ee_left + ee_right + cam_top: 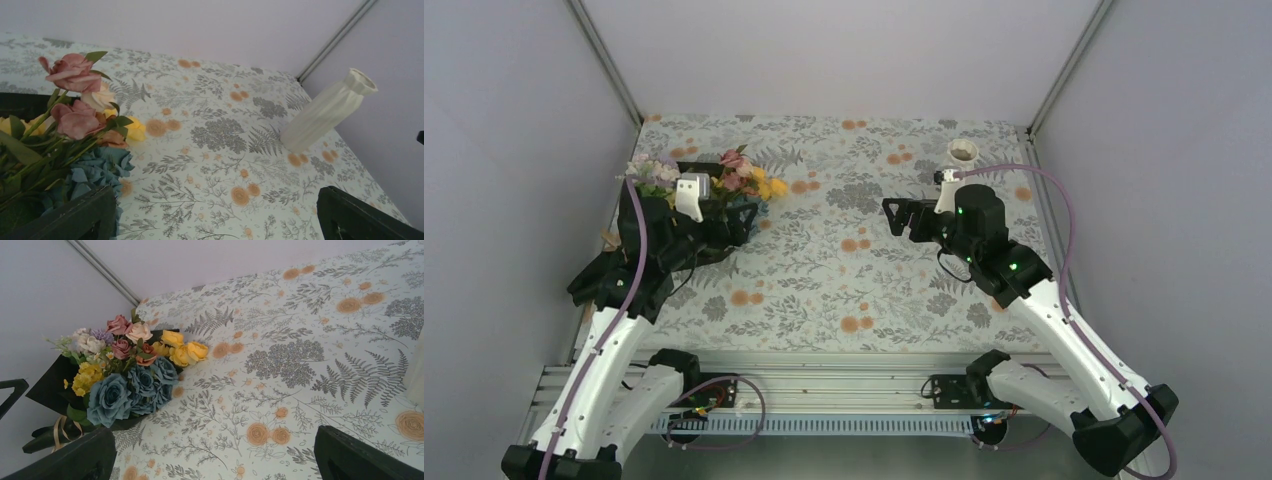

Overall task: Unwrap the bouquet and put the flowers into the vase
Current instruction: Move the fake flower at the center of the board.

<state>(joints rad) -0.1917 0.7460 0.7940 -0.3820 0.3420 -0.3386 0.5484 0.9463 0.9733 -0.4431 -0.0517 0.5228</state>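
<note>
Left hand (217, 220) and right hand (217, 460): fully open, nothing held.
Left hand at the bouquet (125, 380), table (824, 285) far-left corner; right hand beside the vase (962, 152), far-right corner.

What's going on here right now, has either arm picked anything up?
Nothing is held yet. The bouquet lies at the far left of the cloth, still in its black wrap with a ribbon tied on. The left pincer is open right beside the blooms. The right pincer is open over the cloth, facing the bouquet. The vase stands upright at the far right with no flowers in it.
</note>
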